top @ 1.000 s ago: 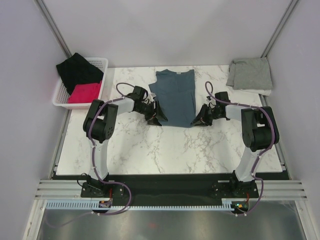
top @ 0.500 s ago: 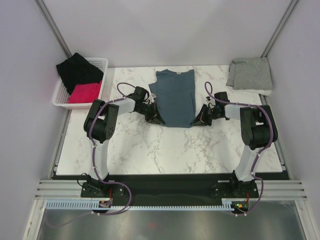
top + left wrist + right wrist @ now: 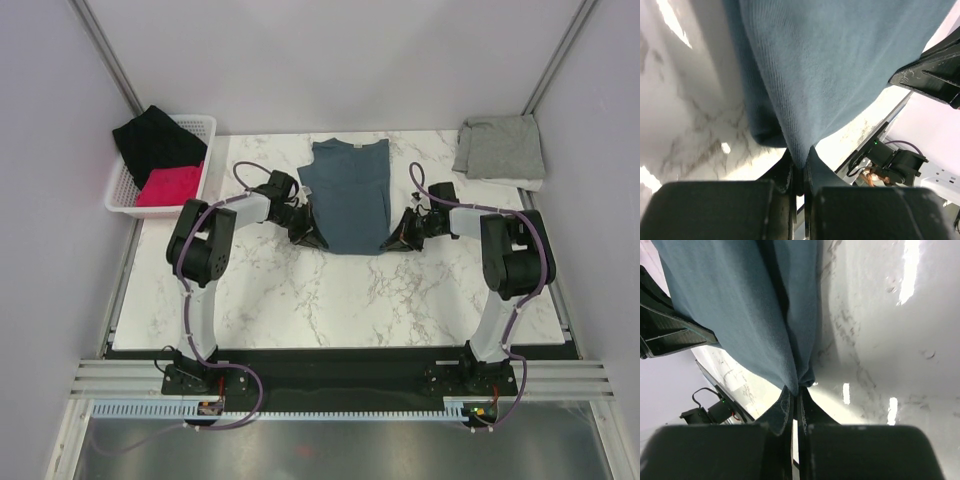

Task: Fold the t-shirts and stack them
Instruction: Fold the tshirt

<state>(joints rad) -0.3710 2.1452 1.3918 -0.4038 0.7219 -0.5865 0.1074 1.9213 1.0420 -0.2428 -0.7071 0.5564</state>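
Observation:
A slate-blue t-shirt [image 3: 347,195] lies on the marble table, folded into a long strip with its collar at the far end. My left gripper [image 3: 316,240] is shut on the shirt's near left corner, and the cloth [image 3: 830,65] runs up from between the fingers. My right gripper [image 3: 392,243] is shut on the near right corner, its pinched cloth [image 3: 745,310] hanging into the jaws. A light grey t-shirt [image 3: 500,148] lies folded at the far right corner of the table.
A white basket [image 3: 125,196] stands at the far left with black [image 3: 158,143] and red [image 3: 168,185] cloth in it. White cloth [image 3: 528,184] shows under the grey shirt's near edge. Grey walls close in the table on three sides.
Both grippers have closed on the near corners of the blue shirt. The left gripper came in a little toward the hem.

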